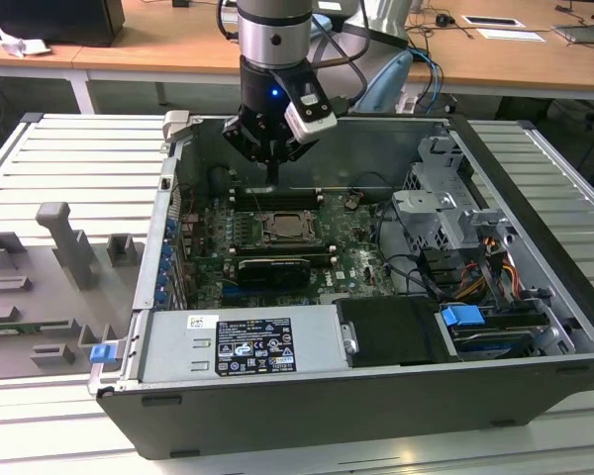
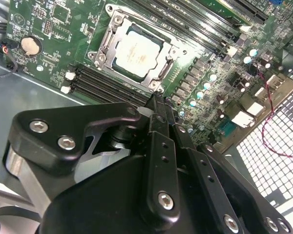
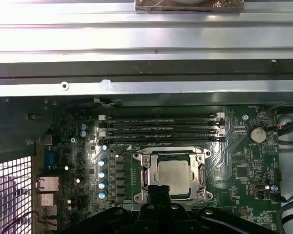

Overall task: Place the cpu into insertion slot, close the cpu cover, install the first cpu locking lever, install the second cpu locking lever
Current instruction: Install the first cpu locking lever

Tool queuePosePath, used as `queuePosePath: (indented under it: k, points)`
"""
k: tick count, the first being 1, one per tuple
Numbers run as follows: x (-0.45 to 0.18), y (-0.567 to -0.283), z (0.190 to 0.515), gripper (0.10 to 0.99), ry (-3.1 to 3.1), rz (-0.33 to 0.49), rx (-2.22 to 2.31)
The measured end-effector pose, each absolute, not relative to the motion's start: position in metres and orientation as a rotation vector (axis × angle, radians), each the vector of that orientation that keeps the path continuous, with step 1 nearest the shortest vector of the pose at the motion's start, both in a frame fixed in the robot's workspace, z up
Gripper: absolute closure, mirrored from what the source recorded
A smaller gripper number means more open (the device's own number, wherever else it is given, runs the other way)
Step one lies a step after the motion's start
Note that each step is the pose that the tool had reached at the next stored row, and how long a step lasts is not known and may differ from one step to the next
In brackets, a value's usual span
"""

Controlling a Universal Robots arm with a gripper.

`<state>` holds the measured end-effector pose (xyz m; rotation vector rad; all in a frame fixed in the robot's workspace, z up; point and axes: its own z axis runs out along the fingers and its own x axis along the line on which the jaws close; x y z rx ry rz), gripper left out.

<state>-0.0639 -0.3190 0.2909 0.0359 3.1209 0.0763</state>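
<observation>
The fingers (image 2: 160, 127) are pressing together with nothing between them. The gripper (image 1: 273, 174) is hanging tip-down inside the open case (image 1: 396, 396), raised above the board (image 3: 241, 168) and touching nothing. Below it, the cpu (image 2: 138, 51) is lying flat in its socket. The cover (image 2: 105, 43) is lying down around the cpu, whose pale top is showing through the window. Memory slots (image 3: 158, 127) are running just beside the socket. The case is lying on a ribbed table (image 1: 69, 158), with grey fixtures (image 1: 64, 242) standing toward the exterior view's left.
</observation>
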Motion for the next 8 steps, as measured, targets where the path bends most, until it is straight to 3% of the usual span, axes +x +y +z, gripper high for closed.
queuePosePath:
  k: [8]
  points:
    - [-0.064, -0.319, 0.2902, 0.98, 3.121, 0.079, 0.036]
